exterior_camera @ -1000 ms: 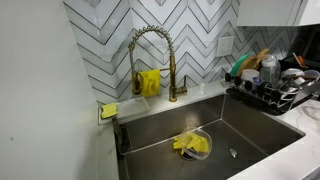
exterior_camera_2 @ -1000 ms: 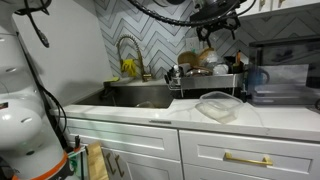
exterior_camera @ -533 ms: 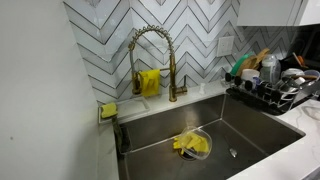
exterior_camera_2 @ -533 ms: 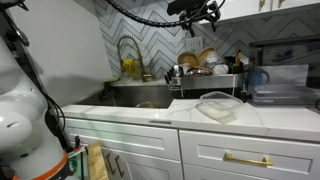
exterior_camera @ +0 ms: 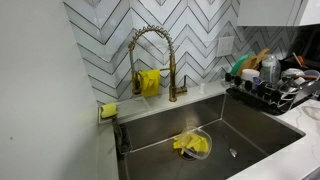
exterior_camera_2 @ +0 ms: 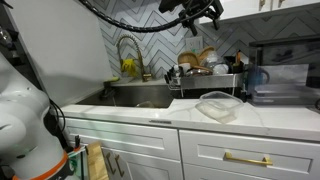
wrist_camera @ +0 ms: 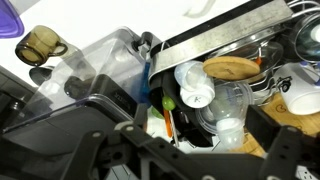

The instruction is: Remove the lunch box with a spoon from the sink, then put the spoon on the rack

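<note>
Lunch box [exterior_camera_2: 218, 105] on the white bench [exterior_camera_2: 120, 113], right of the sink [exterior_camera_2: 140, 95] and nearer than the rack [exterior_camera_2: 205, 78]. See-through, close to the near edge of the bench.

Fingers [exterior_camera_2: 205, 14] way up high, above the rack. Spread wide, holding nothing. Well apart from the lunch box.

Rack packed full: bottles [wrist_camera: 205, 95], bowls, a flat brown wooden piece [wrist_camera: 232, 68], and a small green thing [wrist_camera: 168, 102] poking up between them. Too small to tell what the green thing is. Brown cup [wrist_camera: 40, 45] and a clear box [wrist_camera: 100, 70] on the left in the wrist view.

Down in the sink, a yellow cloth [exterior_camera: 190, 146] near the drain [exterior_camera: 232, 153], with something clear around it. Cannot tell what.

Gold tap [exterior_camera: 150, 50] at the far side of the sink, with a second yellow cloth [exterior_camera: 150, 82] hung on it. Yellow sponge [exterior_camera: 108, 110] at the far left corner of the sink.
</note>
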Robot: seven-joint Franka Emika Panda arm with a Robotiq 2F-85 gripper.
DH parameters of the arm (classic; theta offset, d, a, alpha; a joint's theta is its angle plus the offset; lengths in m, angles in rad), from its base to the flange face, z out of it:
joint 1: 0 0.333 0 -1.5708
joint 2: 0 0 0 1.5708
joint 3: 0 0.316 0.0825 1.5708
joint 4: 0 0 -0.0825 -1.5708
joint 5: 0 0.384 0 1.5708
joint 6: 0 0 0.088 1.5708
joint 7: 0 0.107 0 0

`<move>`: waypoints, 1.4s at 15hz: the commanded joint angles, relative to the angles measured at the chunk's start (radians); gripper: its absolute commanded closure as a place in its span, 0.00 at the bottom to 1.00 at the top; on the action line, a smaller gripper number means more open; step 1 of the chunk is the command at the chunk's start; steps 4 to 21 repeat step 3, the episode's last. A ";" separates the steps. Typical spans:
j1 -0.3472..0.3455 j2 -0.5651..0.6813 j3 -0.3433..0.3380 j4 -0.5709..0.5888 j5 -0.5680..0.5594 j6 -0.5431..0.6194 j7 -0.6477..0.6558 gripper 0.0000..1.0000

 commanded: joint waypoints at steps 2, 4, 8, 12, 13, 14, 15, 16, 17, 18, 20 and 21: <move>-0.004 -0.015 -0.002 -0.012 -0.001 -0.002 0.008 0.00; -0.003 -0.018 -0.002 -0.016 -0.001 -0.002 0.009 0.00; -0.003 -0.018 -0.002 -0.016 -0.001 -0.002 0.009 0.00; -0.003 -0.018 -0.002 -0.016 -0.001 -0.002 0.009 0.00; -0.003 -0.018 -0.002 -0.016 -0.001 -0.002 0.009 0.00; -0.003 -0.018 -0.002 -0.016 -0.001 -0.002 0.009 0.00; -0.003 -0.018 -0.002 -0.016 -0.001 -0.002 0.009 0.00; -0.003 -0.018 -0.002 -0.016 -0.001 -0.002 0.009 0.00; -0.003 -0.018 -0.002 -0.016 -0.001 -0.002 0.009 0.00; -0.003 -0.018 -0.002 -0.016 -0.001 -0.002 0.009 0.00; -0.003 -0.018 -0.002 -0.016 -0.001 -0.002 0.009 0.00; -0.003 -0.018 -0.002 -0.016 -0.001 -0.002 0.009 0.00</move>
